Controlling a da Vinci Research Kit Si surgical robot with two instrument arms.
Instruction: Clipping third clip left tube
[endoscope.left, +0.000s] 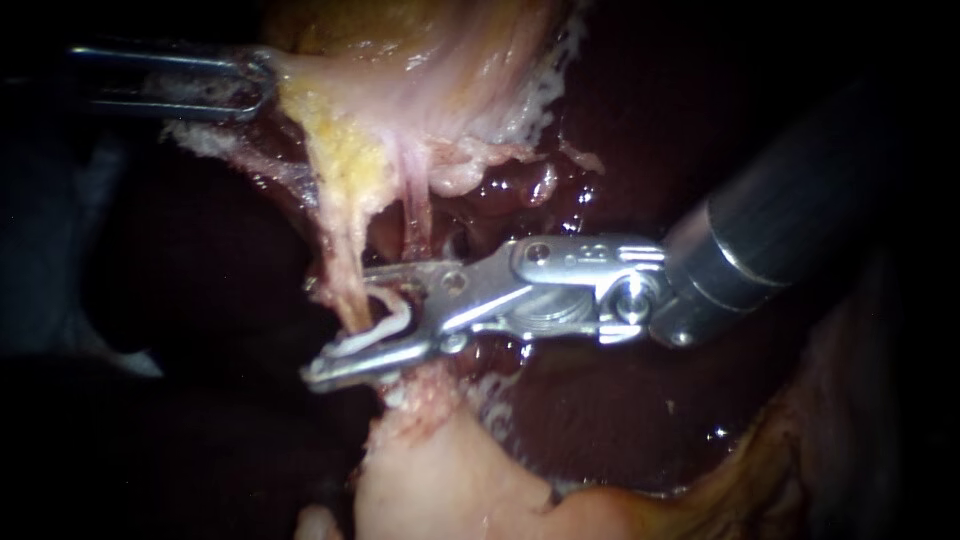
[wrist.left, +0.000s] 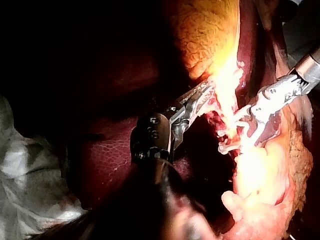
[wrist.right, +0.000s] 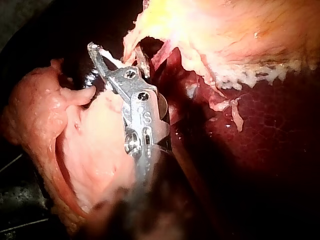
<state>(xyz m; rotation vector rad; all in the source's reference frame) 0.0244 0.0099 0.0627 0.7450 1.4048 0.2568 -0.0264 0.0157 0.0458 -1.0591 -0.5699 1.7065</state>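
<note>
With the dark liver (endoscope.left: 620, 420) behind, my left instrument (endoscope.left: 262, 85) is gripping the gallbladder (endoscope.left: 420, 60) and holding it stretched. If that grip slips, I judge the left tube (endoscope.left: 345, 275) is going slack. My right instrument (endoscope.left: 325, 330) is carrying a white clip (endoscope.left: 385, 318) between jaws standing apart, and the left tube is passing between them near their tips, so closing here risks catching only part of it.

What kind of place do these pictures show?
Probably a surgical practice bench. Liver and pale tissue lie exposed beside crumpled white sheeting; the left instrument grips that tissue in its jaws, and the right instrument holds a white clip around a tube.
</note>
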